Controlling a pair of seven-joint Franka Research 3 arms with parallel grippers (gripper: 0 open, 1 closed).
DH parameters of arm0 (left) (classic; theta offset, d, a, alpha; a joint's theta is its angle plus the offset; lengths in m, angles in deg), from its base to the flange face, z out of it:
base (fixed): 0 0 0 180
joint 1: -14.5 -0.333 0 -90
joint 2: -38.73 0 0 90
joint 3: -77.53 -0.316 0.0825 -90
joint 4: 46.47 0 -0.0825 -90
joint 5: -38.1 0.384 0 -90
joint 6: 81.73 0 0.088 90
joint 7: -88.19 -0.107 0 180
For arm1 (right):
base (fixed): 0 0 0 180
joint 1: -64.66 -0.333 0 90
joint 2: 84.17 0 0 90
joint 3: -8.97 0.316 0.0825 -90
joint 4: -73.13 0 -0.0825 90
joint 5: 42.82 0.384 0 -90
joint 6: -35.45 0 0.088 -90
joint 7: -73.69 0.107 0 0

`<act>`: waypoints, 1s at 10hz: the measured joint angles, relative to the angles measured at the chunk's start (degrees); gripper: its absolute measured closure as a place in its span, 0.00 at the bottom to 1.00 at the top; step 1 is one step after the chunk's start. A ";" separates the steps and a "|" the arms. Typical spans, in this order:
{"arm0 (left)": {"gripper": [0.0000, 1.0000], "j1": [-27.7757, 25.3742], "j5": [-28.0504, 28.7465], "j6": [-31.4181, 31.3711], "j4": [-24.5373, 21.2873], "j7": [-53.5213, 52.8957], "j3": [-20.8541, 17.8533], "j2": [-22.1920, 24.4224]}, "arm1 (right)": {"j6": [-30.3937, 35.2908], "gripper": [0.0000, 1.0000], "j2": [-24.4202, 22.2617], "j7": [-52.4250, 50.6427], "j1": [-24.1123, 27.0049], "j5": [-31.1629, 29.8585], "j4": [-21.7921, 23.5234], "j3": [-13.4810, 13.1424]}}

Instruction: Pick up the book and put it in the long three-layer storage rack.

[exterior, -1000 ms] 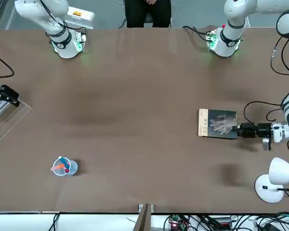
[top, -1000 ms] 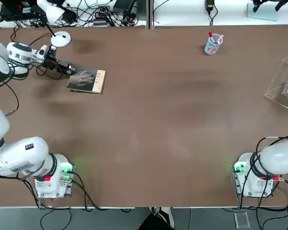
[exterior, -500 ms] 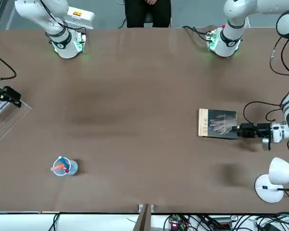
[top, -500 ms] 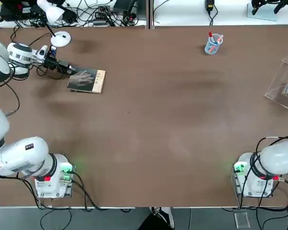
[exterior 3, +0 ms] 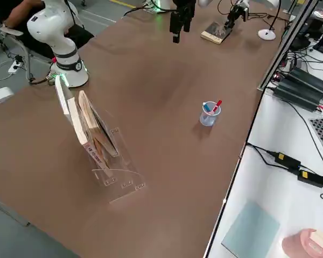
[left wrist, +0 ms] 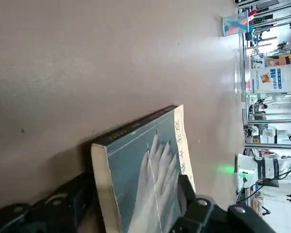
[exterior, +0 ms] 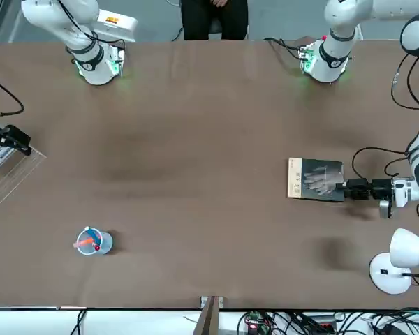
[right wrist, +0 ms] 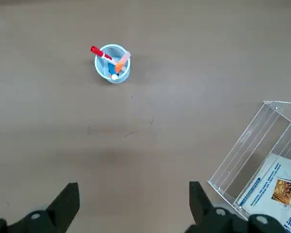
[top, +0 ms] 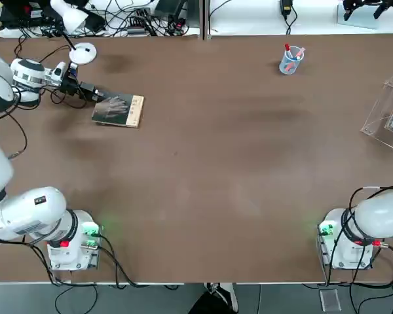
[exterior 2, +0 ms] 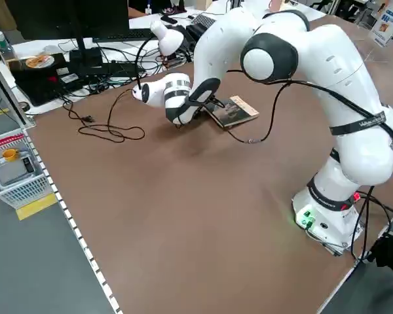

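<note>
Clear rack (right wrist: 225, 190) near open right claw (right wrist: 135, 188); open left claw (left wrist: 137, 187) at book's (top: 121, 110) edge.

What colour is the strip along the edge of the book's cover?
Pale cream or tan; it shows best in the left wrist view.

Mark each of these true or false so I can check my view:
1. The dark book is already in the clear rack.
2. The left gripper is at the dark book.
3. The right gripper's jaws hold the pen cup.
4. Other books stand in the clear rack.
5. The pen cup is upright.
1. The dark book is already in the clear rack. False: it lies on the table.
2. The left gripper is at the dark book. True.
3. The right gripper's jaws hold the pen cup. False: they stand open with nothing between them.
4. Other books stand in the clear rack. True.
5. The pen cup is upright. True.
</note>
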 joint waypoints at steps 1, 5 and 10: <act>0.28 0.00 0.00 0.00 0.00 0.00 0.03 -0.04 | 0.00 0.00 0.00 0.00 0.00 0.00 0.00 0.00; 0.33 -0.01 -0.04 0.04 0.03 0.00 0.07 -0.22 | 0.00 0.00 0.00 0.00 0.00 0.00 0.00 0.03; 0.35 -0.02 -0.05 0.06 0.04 0.00 0.07 -0.27 | 0.00 0.00 0.00 0.00 0.00 0.00 0.00 0.03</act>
